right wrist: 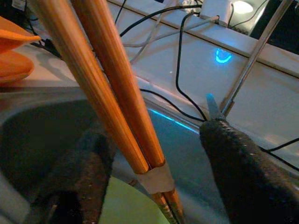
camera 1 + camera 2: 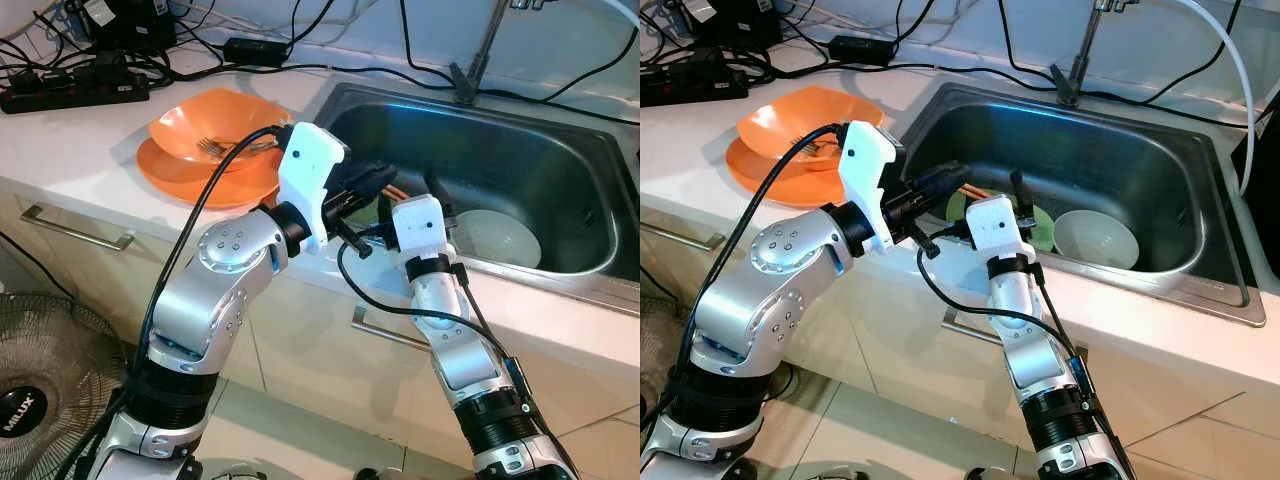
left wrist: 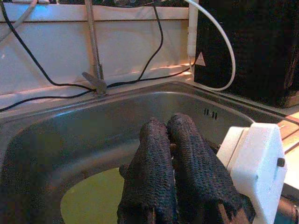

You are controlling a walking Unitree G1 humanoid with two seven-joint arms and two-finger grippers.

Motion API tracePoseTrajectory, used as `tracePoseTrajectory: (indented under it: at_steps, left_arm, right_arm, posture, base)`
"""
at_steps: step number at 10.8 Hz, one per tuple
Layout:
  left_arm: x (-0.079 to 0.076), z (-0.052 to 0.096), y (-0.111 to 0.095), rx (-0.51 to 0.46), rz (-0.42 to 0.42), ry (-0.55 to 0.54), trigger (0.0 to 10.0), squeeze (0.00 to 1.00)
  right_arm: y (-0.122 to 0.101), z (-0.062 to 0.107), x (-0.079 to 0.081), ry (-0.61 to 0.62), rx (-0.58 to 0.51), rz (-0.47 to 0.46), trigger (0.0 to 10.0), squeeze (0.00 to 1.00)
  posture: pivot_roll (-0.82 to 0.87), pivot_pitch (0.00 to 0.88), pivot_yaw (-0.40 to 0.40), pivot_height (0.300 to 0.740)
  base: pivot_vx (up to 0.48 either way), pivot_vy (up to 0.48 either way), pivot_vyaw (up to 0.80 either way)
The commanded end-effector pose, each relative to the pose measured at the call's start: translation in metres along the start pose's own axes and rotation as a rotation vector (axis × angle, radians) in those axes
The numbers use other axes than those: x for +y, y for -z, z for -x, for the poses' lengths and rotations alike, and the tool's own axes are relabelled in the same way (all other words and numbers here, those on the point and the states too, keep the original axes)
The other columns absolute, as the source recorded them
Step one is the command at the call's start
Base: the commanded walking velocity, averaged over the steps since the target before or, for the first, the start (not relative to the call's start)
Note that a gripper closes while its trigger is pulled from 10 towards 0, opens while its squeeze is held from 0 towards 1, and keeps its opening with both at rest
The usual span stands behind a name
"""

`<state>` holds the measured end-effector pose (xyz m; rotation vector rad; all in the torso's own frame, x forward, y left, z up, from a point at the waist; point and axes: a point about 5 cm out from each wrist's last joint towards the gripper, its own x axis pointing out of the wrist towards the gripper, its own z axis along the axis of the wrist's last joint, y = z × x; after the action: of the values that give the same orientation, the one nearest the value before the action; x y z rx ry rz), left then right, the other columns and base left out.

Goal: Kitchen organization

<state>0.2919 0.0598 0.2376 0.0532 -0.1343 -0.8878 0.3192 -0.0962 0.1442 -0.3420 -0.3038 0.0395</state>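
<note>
Right wrist view: your right gripper [image 1: 154, 186] fingers gape around paired wooden chopsticks [image 1: 112, 93]; left gripper [image 3: 175, 140] pinches them. Close right, release left.

Two stacked bowls [image 2: 213, 140] sit upper left on the counter [image 2: 80, 150]; the sink [image 2: 560, 180] at right holds a plate and a bowl [image 2: 1096, 238].

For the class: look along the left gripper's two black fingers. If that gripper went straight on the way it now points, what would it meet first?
Probably the far wall of the sink, below the faucet stem. The left gripper, fingers pressed together, points across the basin above the green plate. Depth is unclear, so a slight downward tilt could meet the basin floor instead.
</note>
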Motion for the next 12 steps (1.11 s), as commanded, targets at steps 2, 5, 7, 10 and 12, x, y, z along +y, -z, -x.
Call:
tracePoseTrajectory:
  at_steps: [2, 5, 7, 10, 12]
  left_arm:
    - [-0.0052, 0.0002, -0.0025, -0.001, -0.035, 0.020, 10.0, 0.00]
    - [-0.0027, -0.0005, -0.0012, 0.001, -0.054, -0.002, 10.0, 0.00]
    - [-0.0017, -0.0009, -0.0014, -0.001, -0.059, -0.008, 10.0, 0.00]
    - [-0.0009, -0.0009, -0.0016, -0.006, -0.064, -0.015, 10.0, 0.00]
    - [0.0003, -0.0010, -0.0007, -0.006, -0.070, -0.023, 10.0, 0.00]
  right_arm:
    - [-0.0029, -0.0019, -0.0017, 0.015, -0.016, -0.009, 0.0, 0.00]
    - [-0.0027, -0.0021, -0.0018, 0.016, -0.016, -0.014, 0.0, 0.00]
    - [-0.0024, -0.0022, -0.0021, 0.016, -0.016, -0.015, 0.0, 0.00]
    - [-0.0023, -0.0022, -0.0020, 0.016, -0.016, -0.015, 0.0, 0.00]
    - [-0.0016, -0.0017, -0.0018, 0.016, -0.013, -0.015, 0.0, 0.00]
  posture:
    - [0.07, 0.065, -0.034, 0.740]
    - [0.06, 0.064, -0.033, 0.740]
    - [0.07, 0.062, -0.034, 0.740]
    - [0.07, 0.062, -0.034, 0.740]
    - [0.06, 0.062, -0.034, 0.740]
  base:
    - [0.000, 0.000, 0.00]
    - [0.000, 0.000, 0.00]
    - [0.000, 0.000, 0.00]
    - [0.000, 0.000, 0.00]
    - [0.000, 0.000, 0.00]
